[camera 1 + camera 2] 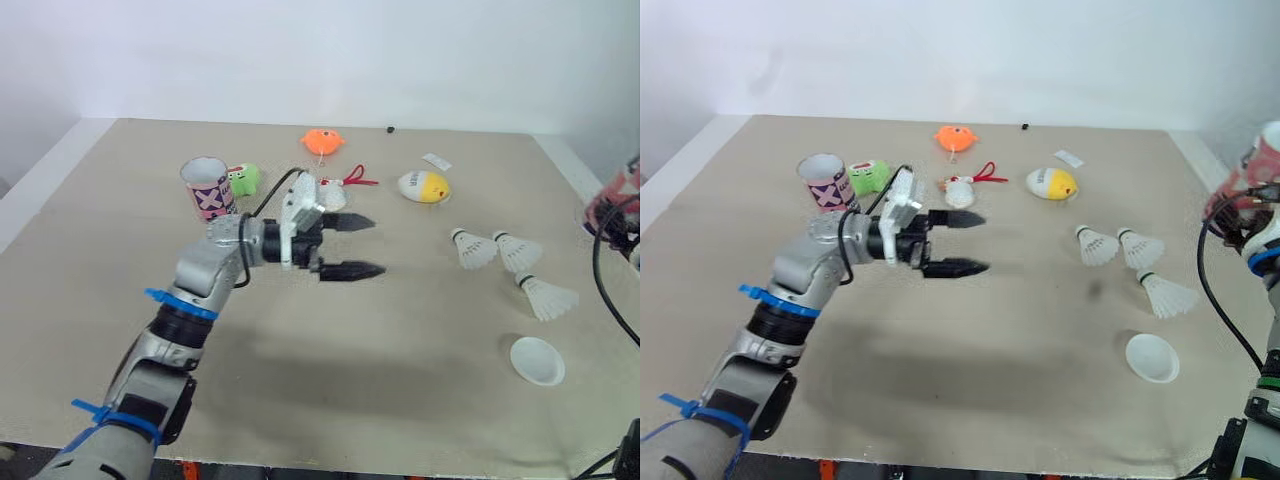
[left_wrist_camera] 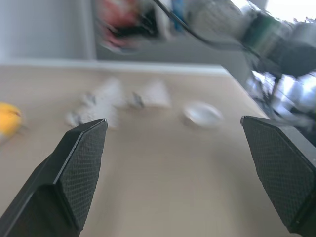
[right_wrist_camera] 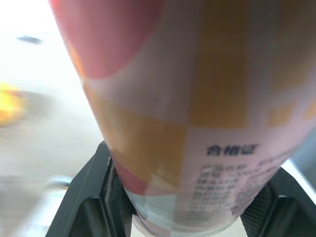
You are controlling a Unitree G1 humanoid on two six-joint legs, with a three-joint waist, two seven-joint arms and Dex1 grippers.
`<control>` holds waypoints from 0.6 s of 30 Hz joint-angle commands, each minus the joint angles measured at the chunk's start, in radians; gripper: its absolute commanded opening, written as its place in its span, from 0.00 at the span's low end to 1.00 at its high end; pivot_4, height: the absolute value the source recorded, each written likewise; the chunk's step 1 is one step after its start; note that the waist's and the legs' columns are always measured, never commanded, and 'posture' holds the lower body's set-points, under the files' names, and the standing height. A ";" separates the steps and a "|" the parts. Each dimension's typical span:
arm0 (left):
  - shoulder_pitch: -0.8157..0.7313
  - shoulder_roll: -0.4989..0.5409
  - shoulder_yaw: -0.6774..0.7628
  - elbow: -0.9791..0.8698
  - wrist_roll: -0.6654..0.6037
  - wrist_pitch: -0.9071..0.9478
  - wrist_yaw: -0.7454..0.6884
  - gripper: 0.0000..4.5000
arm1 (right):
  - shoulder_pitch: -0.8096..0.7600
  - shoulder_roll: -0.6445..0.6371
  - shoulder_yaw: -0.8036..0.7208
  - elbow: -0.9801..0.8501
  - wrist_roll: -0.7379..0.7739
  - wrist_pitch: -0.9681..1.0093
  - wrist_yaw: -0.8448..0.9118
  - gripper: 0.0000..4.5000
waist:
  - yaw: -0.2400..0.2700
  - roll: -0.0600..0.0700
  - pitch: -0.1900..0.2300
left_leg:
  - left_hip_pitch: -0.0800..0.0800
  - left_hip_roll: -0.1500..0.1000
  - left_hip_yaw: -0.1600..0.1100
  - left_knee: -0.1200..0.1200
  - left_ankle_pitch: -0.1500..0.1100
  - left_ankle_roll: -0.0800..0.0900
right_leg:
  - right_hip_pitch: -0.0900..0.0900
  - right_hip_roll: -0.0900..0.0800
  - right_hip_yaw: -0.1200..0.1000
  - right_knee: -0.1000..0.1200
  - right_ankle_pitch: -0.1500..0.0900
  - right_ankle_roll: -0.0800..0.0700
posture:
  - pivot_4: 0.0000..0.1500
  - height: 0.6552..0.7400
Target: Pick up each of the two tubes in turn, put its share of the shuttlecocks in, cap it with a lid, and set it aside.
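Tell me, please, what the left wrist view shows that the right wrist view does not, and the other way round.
In the left wrist view: the left gripper, open above the table, with three shuttlecocks and a white lid lying ahead of it. In the right wrist view: the right gripper shut on the tube, whose printed label is seen close. In both: the tan table, a blurred yellow toy at the edge, and probably the tube, a blurred pink shape far off in the left wrist view.

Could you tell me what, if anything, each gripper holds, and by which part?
Right gripper clamps the patterned tube by its sides near one end; left gripper is open, holding nothing.
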 commanded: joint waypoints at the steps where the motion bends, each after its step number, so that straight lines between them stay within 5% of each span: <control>1: -0.027 -0.064 0.041 0.013 -0.011 -0.048 0.056 1.00 | 0.001 0.002 -0.034 0.038 -0.014 -0.053 -0.044 0.55 | -0.003 0.000 0.000 | 0.000 0.000 0.001 0.000 0.000 0.000 | 0.000 0.000 0.001 0.000 0.000 0.000 | 1.00 1.00; 8: -0.066 -0.156 0.075 0.061 -0.027 -0.037 0.132 1.00 | -0.019 0.046 -0.029 0.117 -0.003 -0.084 -0.068 0.55 | -0.003 0.003 0.000 | 0.003 0.000 0.005 0.000 0.000 0.000 | 0.000 0.001 0.004 0.000 0.002 0.002 | 1.00 1.00; 18: -0.066 -0.150 0.058 0.068 0.013 -0.045 0.136 1.00 | -0.006 0.118 -0.068 0.265 0.037 -0.117 -0.108 0.55 | -0.003 0.003 0.000 | 0.003 0.000 0.006 -0.001 0.000 0.000 | 0.001 0.000 0.006 -0.001 0.002 0.003 | 1.00 1.00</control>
